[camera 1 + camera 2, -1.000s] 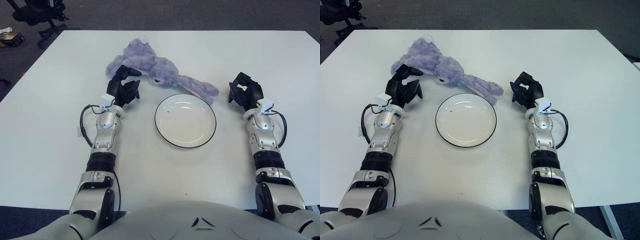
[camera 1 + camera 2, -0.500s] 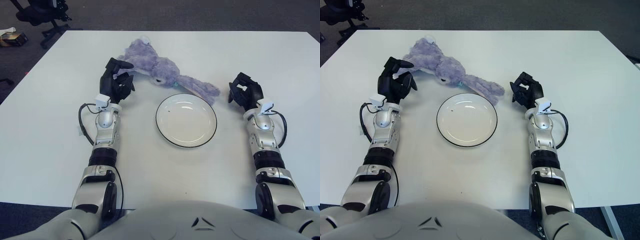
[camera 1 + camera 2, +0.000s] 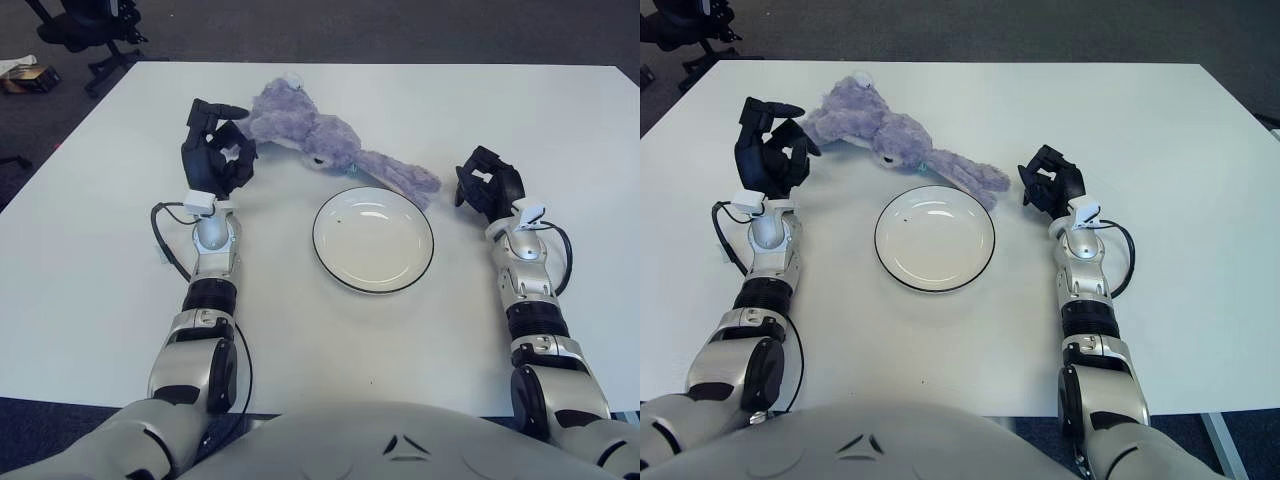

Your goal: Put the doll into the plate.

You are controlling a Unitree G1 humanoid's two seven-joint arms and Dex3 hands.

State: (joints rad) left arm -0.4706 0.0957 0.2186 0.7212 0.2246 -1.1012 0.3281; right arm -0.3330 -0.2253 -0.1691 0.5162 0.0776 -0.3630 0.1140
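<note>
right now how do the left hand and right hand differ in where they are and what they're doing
The left hand is raised at the doll's left end, fingers curled by its paw; whether it grips cannot be told. The right hand sits nearer the robot, beside the doll's other end and right of the plate, fingers curled on nothing. Both are black three-finger hands over the white table.

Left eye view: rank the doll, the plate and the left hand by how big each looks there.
1. doll, sprawled beyond the plate, widest span.
2. plate, a close second; its round area may rival the doll's, so treat these two as near equal.
3. left hand, clearly smallest, showing just left of the doll.
</note>
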